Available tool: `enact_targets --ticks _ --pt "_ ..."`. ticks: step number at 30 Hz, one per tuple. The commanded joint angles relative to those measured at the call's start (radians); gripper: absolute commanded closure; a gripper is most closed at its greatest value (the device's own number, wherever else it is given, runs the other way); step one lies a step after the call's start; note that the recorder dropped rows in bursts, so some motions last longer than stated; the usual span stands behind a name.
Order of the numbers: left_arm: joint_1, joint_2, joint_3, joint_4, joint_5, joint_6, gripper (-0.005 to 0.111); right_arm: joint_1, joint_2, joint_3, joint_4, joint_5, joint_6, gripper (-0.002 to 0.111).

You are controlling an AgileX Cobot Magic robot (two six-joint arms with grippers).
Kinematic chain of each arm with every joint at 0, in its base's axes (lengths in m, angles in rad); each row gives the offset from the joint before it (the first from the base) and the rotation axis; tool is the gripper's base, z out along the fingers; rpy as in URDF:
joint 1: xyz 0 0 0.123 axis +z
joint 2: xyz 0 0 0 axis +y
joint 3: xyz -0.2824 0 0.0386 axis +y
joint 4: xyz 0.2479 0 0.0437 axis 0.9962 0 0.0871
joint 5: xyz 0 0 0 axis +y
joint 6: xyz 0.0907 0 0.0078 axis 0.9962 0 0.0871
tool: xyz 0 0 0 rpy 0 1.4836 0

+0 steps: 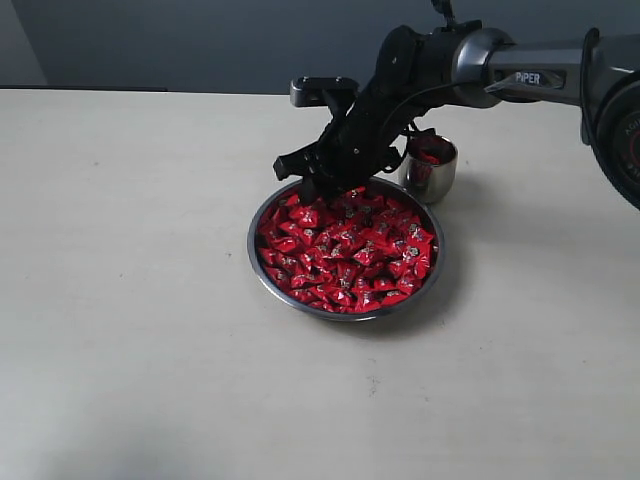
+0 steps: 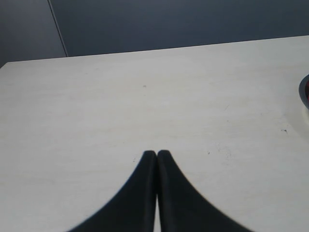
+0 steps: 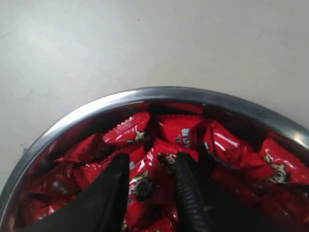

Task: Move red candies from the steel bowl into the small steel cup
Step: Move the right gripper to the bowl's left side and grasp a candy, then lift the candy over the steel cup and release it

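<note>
Candies [image 1: 345, 250] in shiny red wrappers are heaped in the bowl [image 1: 345, 316], and a few more show red inside the cup [image 1: 432, 178]. Taking the scene by size, the pale table [image 1: 130, 330] fills nearly the whole exterior view, with a dark grey-blue wall [image 1: 200, 40] behind its far edge. The right arm [image 1: 520, 70], black and silver, reaches in from the right edge of that view and bends down toward the bowl's far side. The bowl sits about mid-table, round, shallow and shiny, and its heap covers the bottom from rim to rim. The cup stands upright just beside the bowl's far right rim; whether the two touch I cannot tell. The right gripper [image 1: 322, 186] has its tips down in the heap close to the far rim. In its wrist view the two black fingers [image 3: 188, 188] stand clearly apart, with candies lying loose in the gap between them and beneath them. Nothing looks pinched, so its jaws are parted and it holds nothing that I can make out. The left gripper [image 2: 157, 154] is outside the exterior view. Its own camera shows its fingers pressed together tip to tip, empty, above bare table.
</note>
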Motion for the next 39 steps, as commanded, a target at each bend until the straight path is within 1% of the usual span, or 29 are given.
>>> enact_targets --ticks 1,2,4,5,13,17,21,25,28,36,39 --pt "0.000 -0.005 0.002 0.002 -0.008 -0.002 0.106 -0.004 0.002 -0.006 0.007 0.009 -0.002 0.082" --pt "0.000 -0.005 0.002 0.002 -0.008 -0.002 0.106 -0.004 0.002 -0.006 0.007 0.009 -0.002 0.090" --pt "0.000 -0.005 0.002 0.002 -0.008 -0.002 0.106 -0.004 0.002 -0.006 0.007 0.009 -0.002 0.108" --pt "0.000 -0.005 0.002 0.002 -0.008 -0.002 0.106 -0.004 0.002 -0.006 0.007 0.011 -0.002 0.109" --pt "0.000 -0.005 0.002 0.002 -0.008 -0.002 0.106 -0.004 -0.046 -0.006 -0.002 0.034 0.004 0.109" --pt "0.000 -0.005 0.002 0.002 -0.008 -0.002 0.106 -0.004 -0.106 -0.006 -0.051 0.043 0.014 0.109" --pt "0.000 -0.005 0.002 0.002 -0.008 -0.002 0.106 -0.006 -0.162 -0.006 -0.137 0.048 0.053 0.109" --pt "0.000 -0.005 0.002 0.002 -0.008 -0.002 0.106 -0.016 -0.204 -0.006 -0.285 0.042 0.118 0.109" --pt "0.000 -0.005 0.002 0.002 -0.008 -0.002 0.106 -0.063 -0.221 -0.006 -0.307 0.042 0.127 0.109" --pt "0.000 -0.005 0.002 0.002 -0.008 -0.002 0.106 -0.242 -0.227 -0.006 -0.300 0.038 0.127 0.109" --pt "0.000 -0.005 0.002 0.002 -0.008 -0.002 0.106 -0.283 -0.221 -0.006 -0.283 0.019 0.127 0.109"
